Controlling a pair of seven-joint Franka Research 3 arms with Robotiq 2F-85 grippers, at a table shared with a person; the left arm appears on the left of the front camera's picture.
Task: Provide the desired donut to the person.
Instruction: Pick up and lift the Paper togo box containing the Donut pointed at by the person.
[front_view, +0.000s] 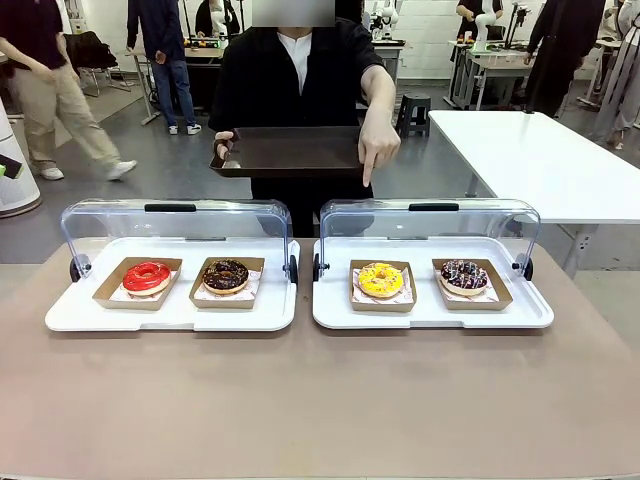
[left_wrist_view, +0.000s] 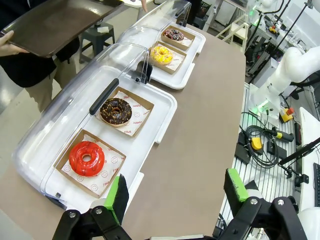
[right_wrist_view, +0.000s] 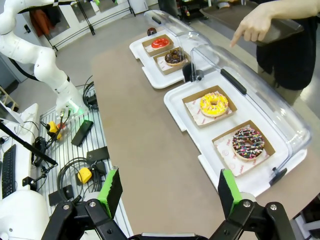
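The left jaws stand wide apart with nothing between them, their green pads (left_wrist_view: 118, 196) over the near left part of the brown surface (front_view: 320, 400). The right jaws are just as wide and empty above its near right part.

Beyond them the surface is bare from its near edge up to two white plastic trays (front_view: 70, 318), set side by side with a narrow gap. Their clear domed lids (front_view: 175, 225) are rolled to the far side, so the near sides are open.

Each donut lies in a brown card boat on paper with small red print, too small to read:
- **Left tray:** a red-glazed ring donut (front_view: 147, 276) and a chocolate ring donut (front_view: 226, 274).
- **Right tray:** a yellow-iced ring donut (front_view: 380, 279) and a chocolate sprinkled donut (front_view: 464, 275).

At the far edge the person (front_view: 300, 70) holds a dark brown serving tray (front_view: 290, 150). Their pointing hand (front_view: 378, 140) aims one finger down over the yellow-iced ring donut.
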